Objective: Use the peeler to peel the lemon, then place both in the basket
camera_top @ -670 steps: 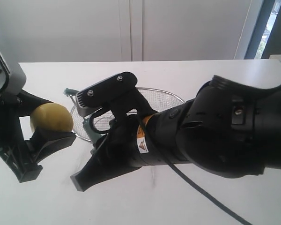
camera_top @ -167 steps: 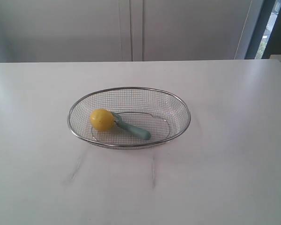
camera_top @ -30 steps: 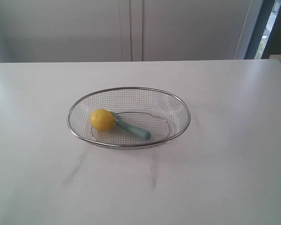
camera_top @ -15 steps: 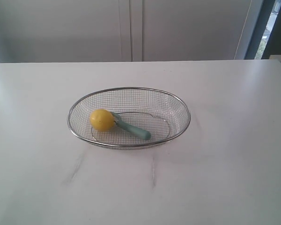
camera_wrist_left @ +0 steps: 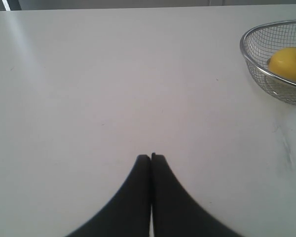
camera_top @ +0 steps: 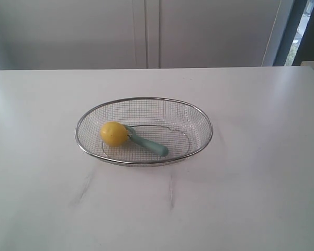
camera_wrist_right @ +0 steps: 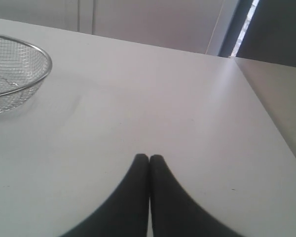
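Note:
The yellow lemon (camera_top: 114, 133) lies in the left part of the silver wire basket (camera_top: 199, 112). The teal-handled peeler (camera_top: 149, 146) rests beside it inside the basket, its head against the lemon. Neither arm shows in the exterior view. My left gripper (camera_wrist_left: 151, 157) is shut and empty above bare table, well away from the basket (camera_wrist_left: 251, 61), where the lemon (camera_wrist_left: 288, 64) shows through the mesh. My right gripper (camera_wrist_right: 149, 157) is likewise shut with nothing in it, far from the basket (camera_wrist_right: 39, 57) on the other side.
The white table (camera_top: 251, 198) carries faint grey smudges (camera_top: 83, 185) in front of the basket. A white wall with panel seams stands behind. A dark window frame (camera_top: 288, 31) is at the back right, near the table's right edge (camera_wrist_right: 266, 113).
Long ago both arms were over the table, the left holding the lemon. Over the last seconds nothing has moved; lemon and peeler lie still in the basket.

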Robot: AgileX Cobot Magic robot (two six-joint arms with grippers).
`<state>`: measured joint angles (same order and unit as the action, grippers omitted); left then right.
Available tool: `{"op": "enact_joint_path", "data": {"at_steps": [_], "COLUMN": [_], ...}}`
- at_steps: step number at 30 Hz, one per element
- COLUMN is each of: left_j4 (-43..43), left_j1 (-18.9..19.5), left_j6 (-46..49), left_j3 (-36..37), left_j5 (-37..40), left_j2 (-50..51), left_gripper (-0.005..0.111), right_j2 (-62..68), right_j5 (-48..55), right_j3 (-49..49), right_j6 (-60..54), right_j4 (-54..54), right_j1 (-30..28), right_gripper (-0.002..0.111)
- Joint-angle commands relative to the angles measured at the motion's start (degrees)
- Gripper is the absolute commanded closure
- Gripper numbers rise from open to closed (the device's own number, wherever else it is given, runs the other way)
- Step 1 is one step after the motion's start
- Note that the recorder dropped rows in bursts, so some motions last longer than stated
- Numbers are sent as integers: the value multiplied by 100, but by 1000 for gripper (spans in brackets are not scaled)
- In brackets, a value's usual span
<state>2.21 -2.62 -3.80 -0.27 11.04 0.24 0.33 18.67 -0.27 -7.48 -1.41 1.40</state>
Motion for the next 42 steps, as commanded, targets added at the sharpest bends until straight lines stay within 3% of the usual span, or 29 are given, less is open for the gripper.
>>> {"op": "enact_joint_path", "data": {"at_steps": [1,29,35,42], "left_j4": [31,31,31,31], "left_j1": [24,24,24,24], "left_j6": [22,22,22,22], "left_j3": [27,27,27,27], "left_j5": [-25,-25,-25,-25], "left_j2": [-24,-24,-24,-24], "left_gripper": [107,107,107,107], "right_j2": [-33,-33,-33,-33], "right_j5": [-71,95,94,94], "right_j3": [27,27,27,27], "right_j6": [25,25,1104,1185], "right_j4": [7,7,7,7], "right_j1": [-198,-197,-197,-197], "right_gripper": [108,108,108,108]}}
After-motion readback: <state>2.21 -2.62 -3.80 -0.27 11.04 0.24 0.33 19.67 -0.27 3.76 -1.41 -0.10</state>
